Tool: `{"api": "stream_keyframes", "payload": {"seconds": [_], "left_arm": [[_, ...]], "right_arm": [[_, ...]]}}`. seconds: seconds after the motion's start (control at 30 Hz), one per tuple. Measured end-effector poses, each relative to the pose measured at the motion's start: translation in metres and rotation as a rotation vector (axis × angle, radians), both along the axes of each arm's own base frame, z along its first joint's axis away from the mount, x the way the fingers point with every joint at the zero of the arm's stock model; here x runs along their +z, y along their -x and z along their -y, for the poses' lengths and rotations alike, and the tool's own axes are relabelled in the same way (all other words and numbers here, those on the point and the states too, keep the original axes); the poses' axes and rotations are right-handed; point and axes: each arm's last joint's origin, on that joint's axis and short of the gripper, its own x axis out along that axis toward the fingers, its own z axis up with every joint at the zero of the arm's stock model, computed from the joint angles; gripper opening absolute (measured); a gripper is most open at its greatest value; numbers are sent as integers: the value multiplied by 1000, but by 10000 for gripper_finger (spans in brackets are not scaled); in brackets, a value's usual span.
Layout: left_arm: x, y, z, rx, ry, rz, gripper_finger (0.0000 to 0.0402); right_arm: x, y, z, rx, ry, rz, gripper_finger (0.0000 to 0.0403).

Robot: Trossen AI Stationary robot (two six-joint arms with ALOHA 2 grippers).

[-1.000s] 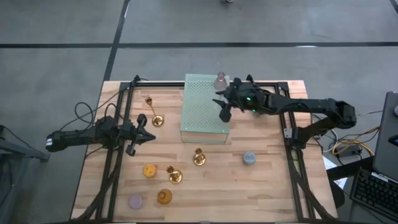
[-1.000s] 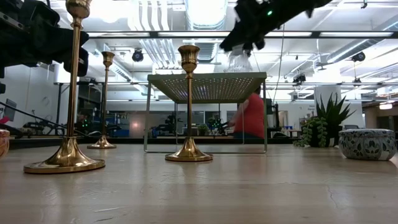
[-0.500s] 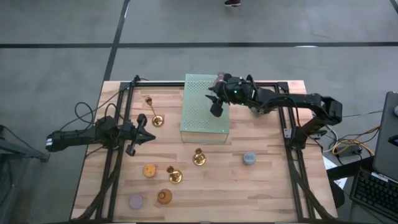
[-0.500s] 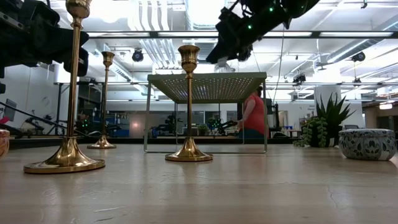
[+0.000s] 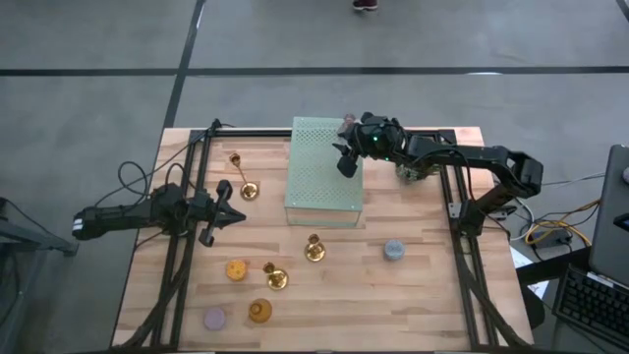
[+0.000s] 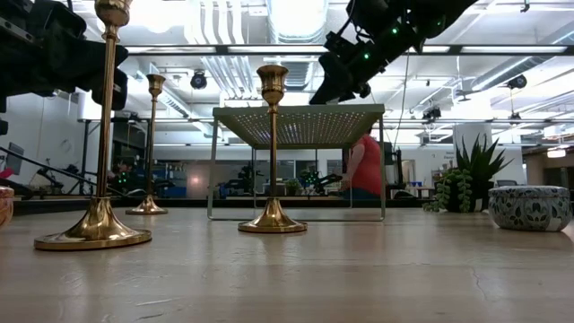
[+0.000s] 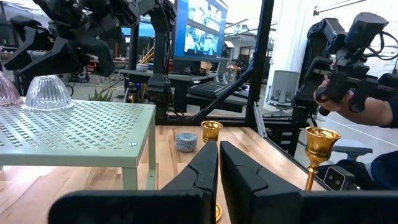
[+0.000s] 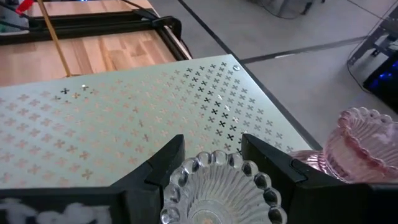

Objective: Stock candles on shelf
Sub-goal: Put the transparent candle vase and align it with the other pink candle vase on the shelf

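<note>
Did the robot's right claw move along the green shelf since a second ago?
Yes. The right gripper moved toward the shelf's far right corner, where the pink candle stands.

No readable text, label, brand, number or sign in any view. On the monitor [image 7: 200, 28] in the left wrist view, only bright blurred shapes, too small to read. Nothing printed or marked to be made out on the shelf [image 8: 124, 118].
</note>
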Motion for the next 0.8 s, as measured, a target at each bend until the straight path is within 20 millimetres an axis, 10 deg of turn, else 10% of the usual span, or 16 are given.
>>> {"api": "stream_keyframes", "payload": {"seconds": [0.8], "left_arm": [[0, 0, 0, 0, 0, -1, 21]], "right_arm": [[9, -2, 1, 8, 36, 9, 200]]}}
